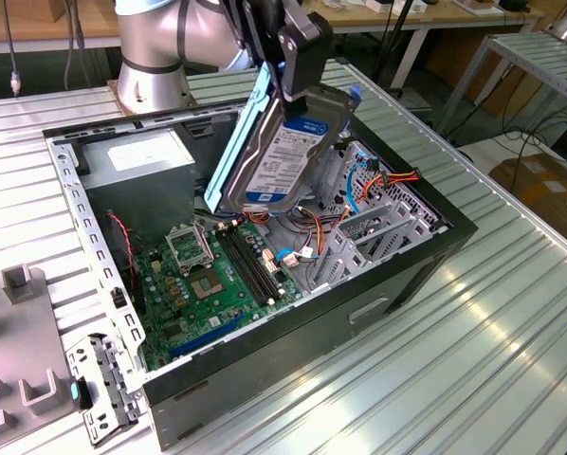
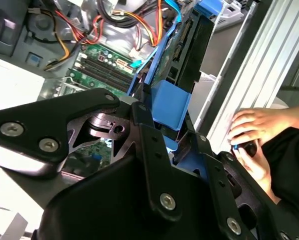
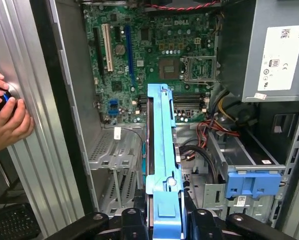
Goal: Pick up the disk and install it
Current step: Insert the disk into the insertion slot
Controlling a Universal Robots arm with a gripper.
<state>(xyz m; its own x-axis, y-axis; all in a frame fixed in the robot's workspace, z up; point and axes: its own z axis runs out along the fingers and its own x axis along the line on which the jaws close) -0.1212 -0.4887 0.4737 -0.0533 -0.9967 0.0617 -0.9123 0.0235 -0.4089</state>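
Disk (image 1: 277,156), one, tilted, clamped in gripper (image 1: 294,78), above one open computer case (image 1: 397,284)

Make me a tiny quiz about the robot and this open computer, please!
1. True or false: the disk lies flat on the bottom of the computer case.
2. What colour is the motherboard? A red, B green, C yellow.
3. Fill the gap: the gripper is holding the ____ tilted above the case.

Key: 1 false, it hangs tilted above the case; 2 B; 3 disk.
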